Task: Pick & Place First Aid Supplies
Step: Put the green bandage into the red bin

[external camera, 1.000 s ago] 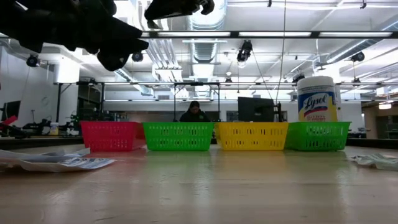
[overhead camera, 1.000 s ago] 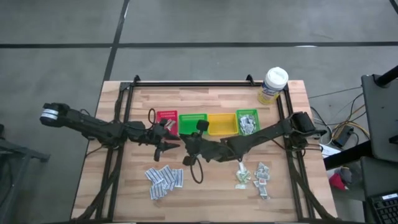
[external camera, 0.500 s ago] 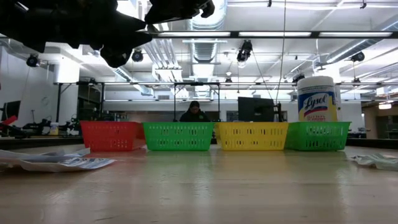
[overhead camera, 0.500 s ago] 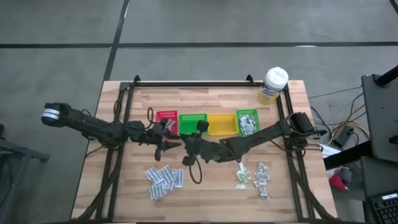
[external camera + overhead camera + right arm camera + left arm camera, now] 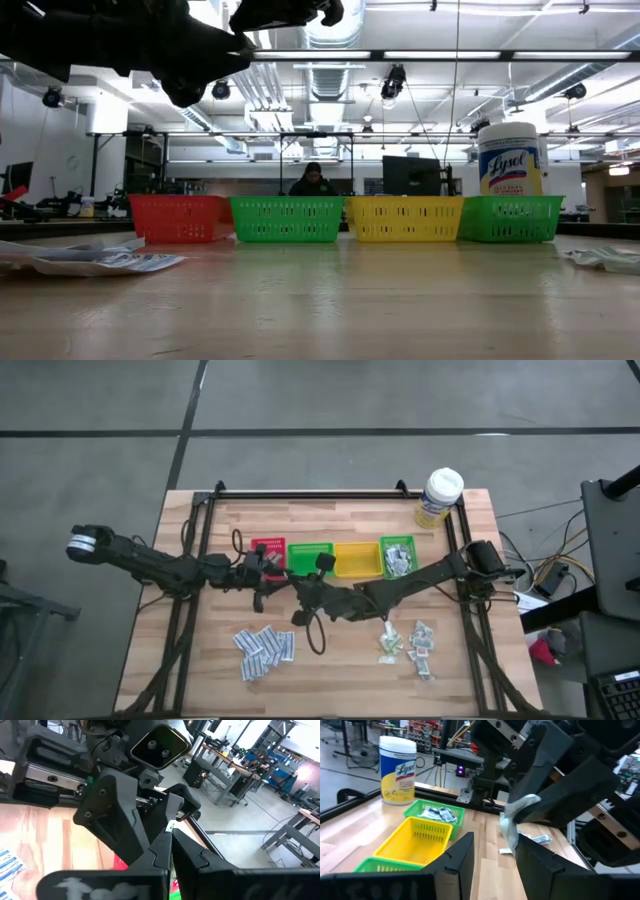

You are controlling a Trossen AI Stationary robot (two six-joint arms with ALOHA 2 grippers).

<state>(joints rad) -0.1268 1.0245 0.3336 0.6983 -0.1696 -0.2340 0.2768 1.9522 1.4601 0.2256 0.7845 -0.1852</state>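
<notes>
Overhead view straight down, low view table-level, both sharing bins [image 5: 333, 558].

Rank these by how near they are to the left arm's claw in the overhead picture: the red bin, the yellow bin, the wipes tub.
From the left gripper:
1. Red bin, right beside it.
2. Yellow bin, mid-row, farther toward the right.
3. Wipes tub, at the table's far right corner.

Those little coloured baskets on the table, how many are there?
4, in one row at the table's far side: red basket, green basket, yellow basket, second green basket beside the wipes tub.
</notes>
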